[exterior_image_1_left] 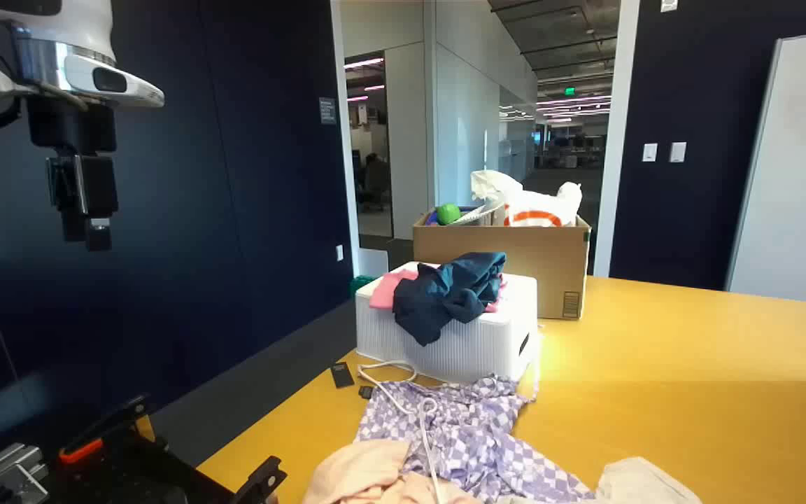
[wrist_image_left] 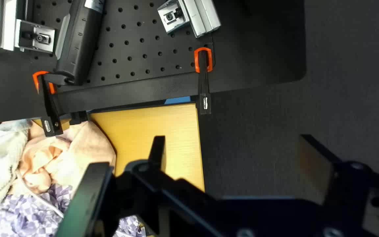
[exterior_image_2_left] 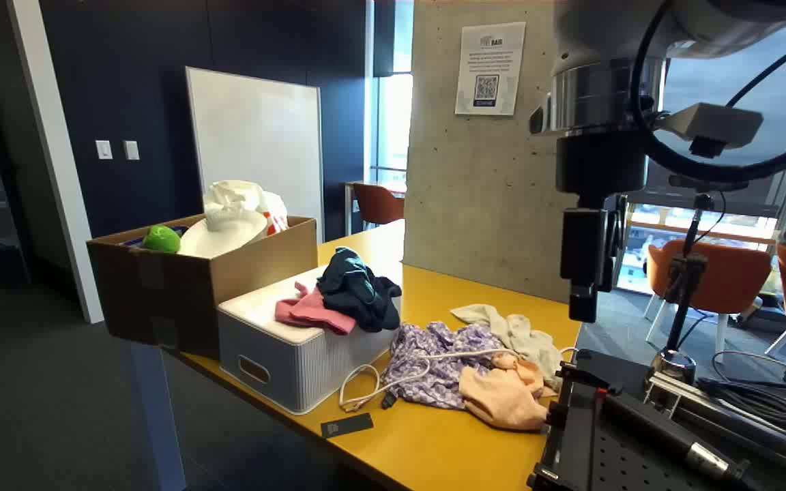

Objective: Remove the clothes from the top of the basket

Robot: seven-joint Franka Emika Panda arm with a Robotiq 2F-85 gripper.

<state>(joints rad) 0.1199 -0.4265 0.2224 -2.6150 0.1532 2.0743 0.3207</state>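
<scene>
A dark garment partly hides the pink cloth atop the white basket; both lie well apart from the gripper, its fingers spread wide.

Crumpled matt cloth in the dark garment and pink garment, white basket of ribbed plastic look, smooth yellow tabletop with a soft sheen, far cardboard box looking matt, rough pitted concrete pillar, paper poster, shiny metal rail

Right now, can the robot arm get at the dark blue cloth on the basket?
Probably yes: the dark blue cloth lies uncovered over the pink cloth, and the fingers stand open and empty.
</scene>
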